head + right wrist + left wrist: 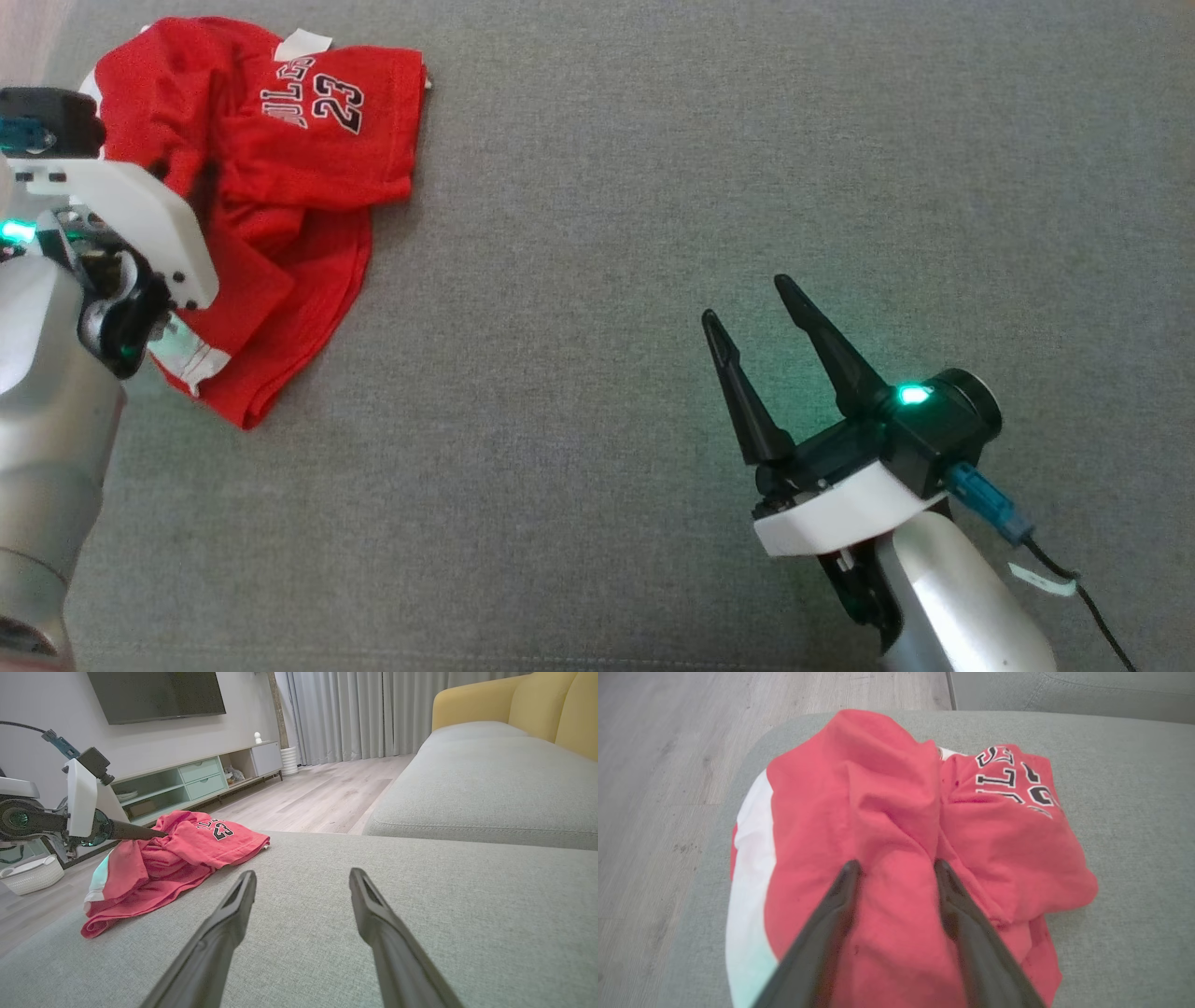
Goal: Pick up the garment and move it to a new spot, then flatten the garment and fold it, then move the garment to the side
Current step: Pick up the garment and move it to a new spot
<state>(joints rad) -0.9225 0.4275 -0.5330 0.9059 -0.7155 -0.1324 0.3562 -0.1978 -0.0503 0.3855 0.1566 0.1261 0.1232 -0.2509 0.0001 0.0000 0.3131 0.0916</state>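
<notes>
Only readable stuff is on the red garment (280, 187), far left. There's a big number 23 (341, 105) in black digits with a white outline, lying sideways in the head view and easy to read. The right wrist view gets the same 23 pretty crisp too. Right beside the number is arched lettering (294, 93) in the same black-and-white style. I can make out "ULLS" and the start of the word is tucked under a fold. The left wrist view only catches bits: an S, a couple of Ls and part of the digits, with the rest rolling over a crease. White tab (303, 44) on the far edge is too small to read.
</notes>
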